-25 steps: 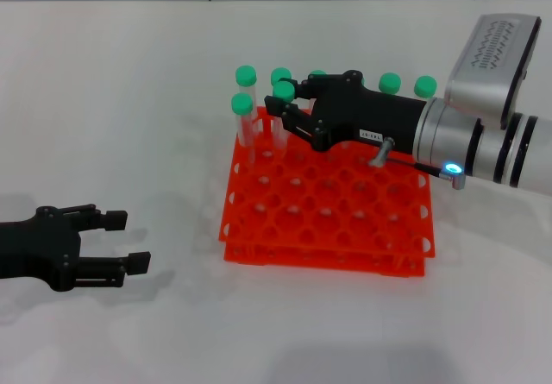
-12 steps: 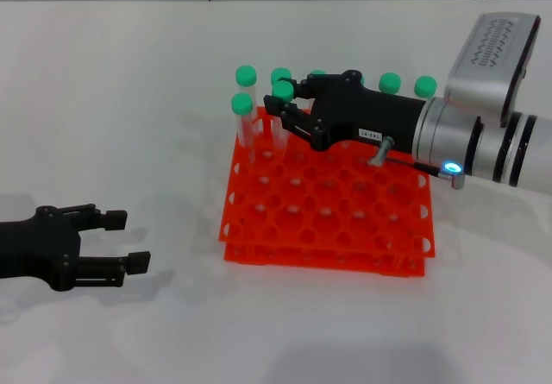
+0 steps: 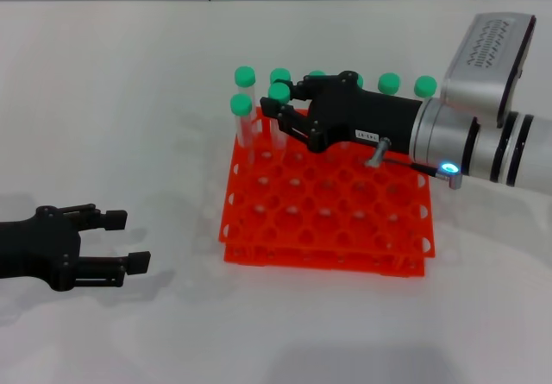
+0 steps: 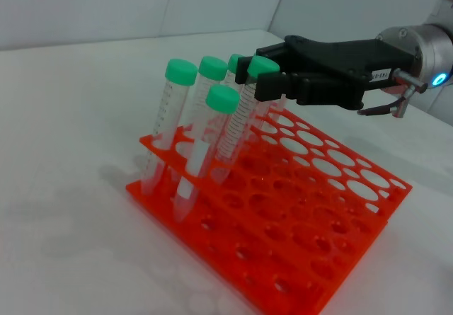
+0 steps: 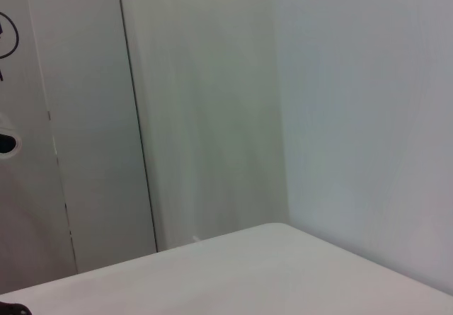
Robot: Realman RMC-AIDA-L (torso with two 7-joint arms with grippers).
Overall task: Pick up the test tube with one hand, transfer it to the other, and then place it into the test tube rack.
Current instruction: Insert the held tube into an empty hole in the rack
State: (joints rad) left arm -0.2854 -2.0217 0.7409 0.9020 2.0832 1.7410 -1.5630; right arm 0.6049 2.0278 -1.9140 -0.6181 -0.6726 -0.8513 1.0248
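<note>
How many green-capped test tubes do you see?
8 tubes: six along the rack's far row, one second-row far left, one tube in the right gripper's fingers. Others may hide behind that gripper. Left gripper parked, open.

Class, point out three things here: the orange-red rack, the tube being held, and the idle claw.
test tube rack [image 3: 328, 220], head view, bare top grid.
test tube [image 4: 262, 66], left wrist view, green cap.
left claw [image 3: 116, 242], head view, between fingertips.

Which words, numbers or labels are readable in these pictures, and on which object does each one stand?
Nothing can be read for certain.
Small white label on the black right gripper: dark characters, too small to read.
Clear green-capped test tube held over the orange-red plastic rack: printed scale marks, no legible numbers.
Black left gripper: no text visible.
</note>
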